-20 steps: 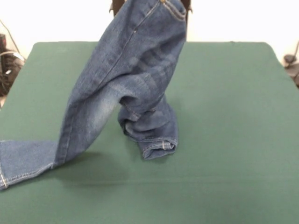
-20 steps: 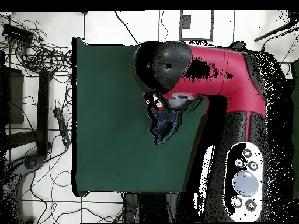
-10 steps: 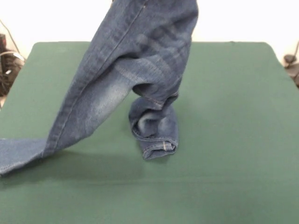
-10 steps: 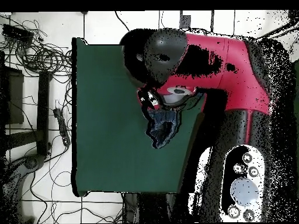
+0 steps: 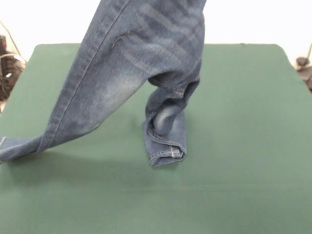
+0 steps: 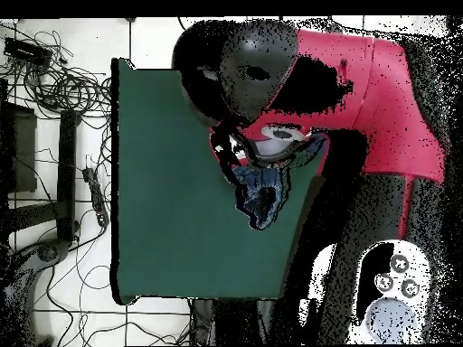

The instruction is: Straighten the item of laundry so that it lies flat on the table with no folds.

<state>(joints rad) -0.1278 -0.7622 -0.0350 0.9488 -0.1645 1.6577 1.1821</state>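
The blue denim jeans (image 5: 141,53) hang from above the picture's top in the front view, lifted by their upper part. One leg drops to the green table (image 5: 243,122) and its hem (image 5: 165,152) rests bunched there. The other leg (image 5: 29,144) slopes down to the left edge. My gripper holds the jeans but is hidden: above the top edge in the front view, and under the red and black arm (image 6: 344,81) in the overhead view. A bit of denim (image 6: 260,194) shows below the arm over the table (image 6: 172,181).
Cables (image 6: 54,90) lie on the floor beside the table in the overhead view. More cables (image 5: 7,68) show at the front view's left edge, and a dark object (image 5: 304,66) at its right edge. A part of the robot's arm with buttons is at the bottom right of the overhead view.
The jeans have gone higher. The bunched leg has stretched out taller, and the left leg has lifted and drawn in from the table's near left corner. The arm looms larger overhead.
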